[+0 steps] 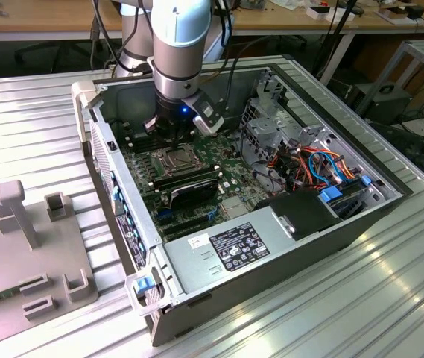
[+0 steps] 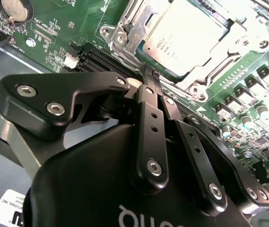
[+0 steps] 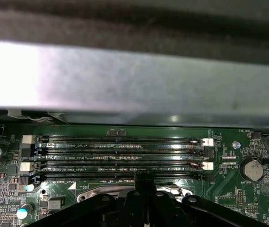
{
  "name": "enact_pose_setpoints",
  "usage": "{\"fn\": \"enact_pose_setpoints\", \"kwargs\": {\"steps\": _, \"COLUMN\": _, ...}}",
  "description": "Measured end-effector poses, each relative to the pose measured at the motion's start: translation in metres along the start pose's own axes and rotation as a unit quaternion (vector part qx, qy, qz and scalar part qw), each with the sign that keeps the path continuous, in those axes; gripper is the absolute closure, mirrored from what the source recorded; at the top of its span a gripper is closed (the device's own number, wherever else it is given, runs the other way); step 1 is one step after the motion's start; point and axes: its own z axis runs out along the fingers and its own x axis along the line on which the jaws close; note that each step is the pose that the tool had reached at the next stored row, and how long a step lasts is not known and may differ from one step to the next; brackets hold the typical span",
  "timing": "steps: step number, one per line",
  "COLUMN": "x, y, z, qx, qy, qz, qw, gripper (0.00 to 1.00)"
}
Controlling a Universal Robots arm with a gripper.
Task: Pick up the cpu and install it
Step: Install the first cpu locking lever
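Closest to your second wrist camera is the black linkage of the hand [image 2: 149, 75], its two fingers pressed together at the tips with nothing between them. Those tips sit just off the edge of the cpu [image 2: 184, 35], not touching its face. You can see the cpu lying flat in its socket, silver-grey face up, with the hinged metal frame [image 2: 134, 33] lying around it and screws at the corners. In the exterior view the cpu [image 1: 176, 158] shows as a pale square on the motherboard [image 1: 230, 183], just below the arm's wrist.

Moving outward, your first wrist view shows the closed fingertips [image 3: 143, 182] above the socket's edge, with four empty memory slots [image 3: 117, 153] running side by side just beyond, their white latches at the ends. A round coin battery [image 3: 253, 169] sits near one end of those slots, and the grey metal wall of the case [image 3: 134, 80] lies past them.

From the exterior view, the arm [image 1: 182, 45] reaches down into the open computer case [image 1: 122, 194], which lies on its side on a ribbed metal surface [image 1: 33, 127]. Two black memory sticks [image 1: 189, 186] stand beside the socket, toward the power supply [image 1: 234, 250]. Orange and blue cables [image 1: 323, 168] bundle at the exterior view's right, and a grey fixture tray [image 1: 25, 246] rests on the surface at its left.
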Motion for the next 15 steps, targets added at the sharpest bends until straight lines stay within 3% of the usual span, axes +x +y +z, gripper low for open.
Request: {"fn": "enact_pose_setpoints", "kwargs": {"steps": 15, "x": -0.0004, "y": 0.0002, "z": 0.0, "qx": -0.0001, "qy": -0.0001, "qz": 0.0, "qw": 1.0, "gripper": 0.89}}
